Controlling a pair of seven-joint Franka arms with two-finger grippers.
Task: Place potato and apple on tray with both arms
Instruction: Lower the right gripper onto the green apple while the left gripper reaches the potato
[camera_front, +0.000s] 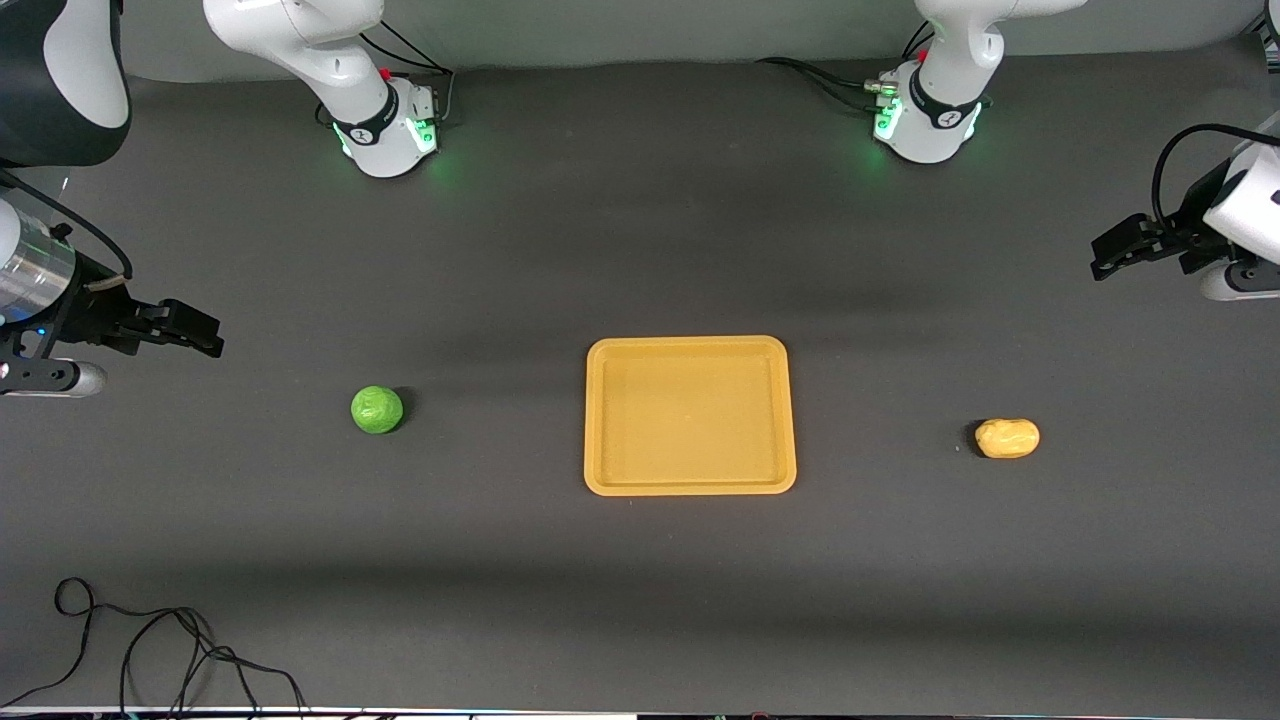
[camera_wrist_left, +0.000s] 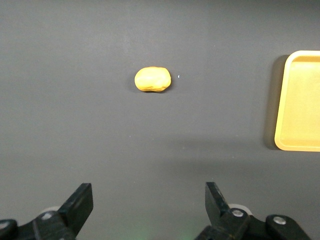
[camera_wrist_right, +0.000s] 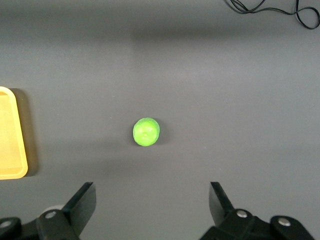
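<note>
The orange-yellow tray (camera_front: 690, 482) lies flat and empty at the table's middle. The yellow-tan potato (camera_front: 1007, 438) lies on the table toward the left arm's end. The green apple (camera_front: 377, 410) lies on the table toward the right arm's end. My left gripper (camera_front: 1102, 260) is open and empty, up in the air at the left arm's end of the table. In the left wrist view (camera_wrist_left: 149, 196) the potato (camera_wrist_left: 152, 79) and the tray's edge (camera_wrist_left: 280, 115) show. My right gripper (camera_front: 210, 340) is open and empty, up at the right arm's end. In the right wrist view (camera_wrist_right: 152, 196) the apple (camera_wrist_right: 146, 132) and the tray's corner (camera_wrist_right: 17, 165) show.
A loose black cable (camera_front: 150, 650) lies at the table's edge nearest the front camera, toward the right arm's end; it also shows in the right wrist view (camera_wrist_right: 280, 12). The two arm bases (camera_front: 385, 130) (camera_front: 925, 125) stand at the edge farthest from the camera.
</note>
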